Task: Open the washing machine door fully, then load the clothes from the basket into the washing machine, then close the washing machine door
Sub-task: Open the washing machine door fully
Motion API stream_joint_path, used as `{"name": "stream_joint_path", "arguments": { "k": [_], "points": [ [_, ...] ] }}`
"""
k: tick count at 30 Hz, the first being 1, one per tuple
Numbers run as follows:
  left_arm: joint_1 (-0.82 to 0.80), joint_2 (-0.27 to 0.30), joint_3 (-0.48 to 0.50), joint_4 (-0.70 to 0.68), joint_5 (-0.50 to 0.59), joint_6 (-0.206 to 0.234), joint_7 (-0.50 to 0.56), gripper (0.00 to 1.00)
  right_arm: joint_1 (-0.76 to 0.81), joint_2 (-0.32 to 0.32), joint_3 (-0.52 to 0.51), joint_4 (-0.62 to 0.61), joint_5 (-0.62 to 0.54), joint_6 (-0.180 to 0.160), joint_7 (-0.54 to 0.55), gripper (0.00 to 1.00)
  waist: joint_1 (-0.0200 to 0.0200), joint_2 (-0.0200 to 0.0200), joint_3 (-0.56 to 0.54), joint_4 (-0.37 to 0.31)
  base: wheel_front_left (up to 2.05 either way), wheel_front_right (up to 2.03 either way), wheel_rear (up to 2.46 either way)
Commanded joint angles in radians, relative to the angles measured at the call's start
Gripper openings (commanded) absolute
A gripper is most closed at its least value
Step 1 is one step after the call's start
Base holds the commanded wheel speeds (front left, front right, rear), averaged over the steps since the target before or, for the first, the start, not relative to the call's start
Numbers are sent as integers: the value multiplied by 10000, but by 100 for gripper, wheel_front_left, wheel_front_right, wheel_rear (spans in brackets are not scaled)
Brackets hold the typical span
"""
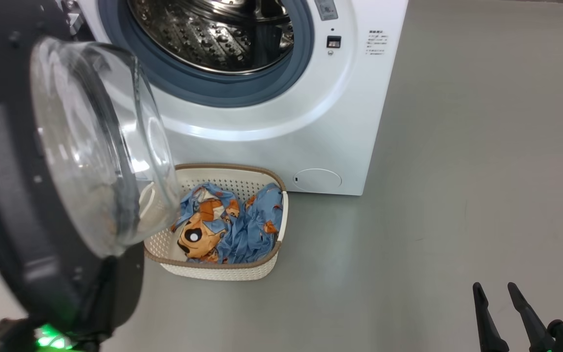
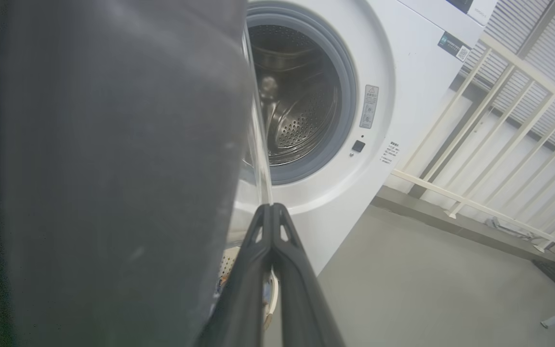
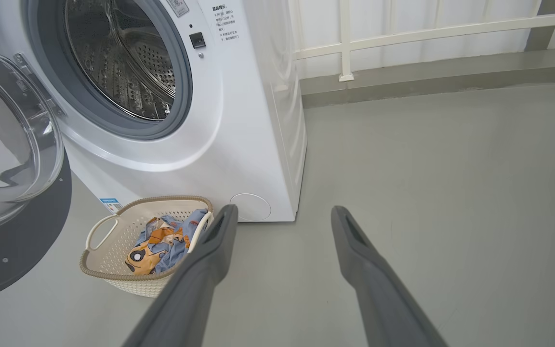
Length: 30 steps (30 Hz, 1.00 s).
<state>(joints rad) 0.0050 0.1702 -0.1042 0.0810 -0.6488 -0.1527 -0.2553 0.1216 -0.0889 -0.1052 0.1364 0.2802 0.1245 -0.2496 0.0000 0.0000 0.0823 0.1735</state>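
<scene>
Found washing machine door (image 1: 91, 146) standing open, overhanging basket (image 1: 223, 168) on floor beside washing machine (image 1: 271, 137); clothes (image 1: 232, 225) inside basket, unloaded. Noted left gripper (image 2: 272, 209) jaws clenched beside door edge, right gripper (image 3: 282, 214) jaws released. Judged risk: striking door glass when reaching for clothes.

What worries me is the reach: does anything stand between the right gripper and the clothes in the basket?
Nothing visible does. Bare floor lies between the open right gripper and the basket, the clothes lie uncovered inside, and the door hangs off to one side.
</scene>
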Motion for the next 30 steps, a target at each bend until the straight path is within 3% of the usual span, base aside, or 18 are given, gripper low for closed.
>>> {"name": "stream_joint_path", "arguments": {
  "k": [1, 12, 30],
  "points": [
    [-349, 403, 918, -56, 93, 220, -65, 0, -281, -61, 260, -231, 0, 62, -122, 100, 0, 0, 33, 59, 0, 0, 0],
    [-476, 434, 2692, 551, 713, 220, -65, 0, -366, 56, 299, -239, -80, 62, -122, 100, 0, 0, 226, 343, 0, 0, 0],
    [-1942, 1224, 5131, 2485, 1328, 220, -65, 0, -707, 207, 343, -212, -319, 62, -122, 100, 0, 0, 739, 484, 0, 0, 0]
  ]
}}
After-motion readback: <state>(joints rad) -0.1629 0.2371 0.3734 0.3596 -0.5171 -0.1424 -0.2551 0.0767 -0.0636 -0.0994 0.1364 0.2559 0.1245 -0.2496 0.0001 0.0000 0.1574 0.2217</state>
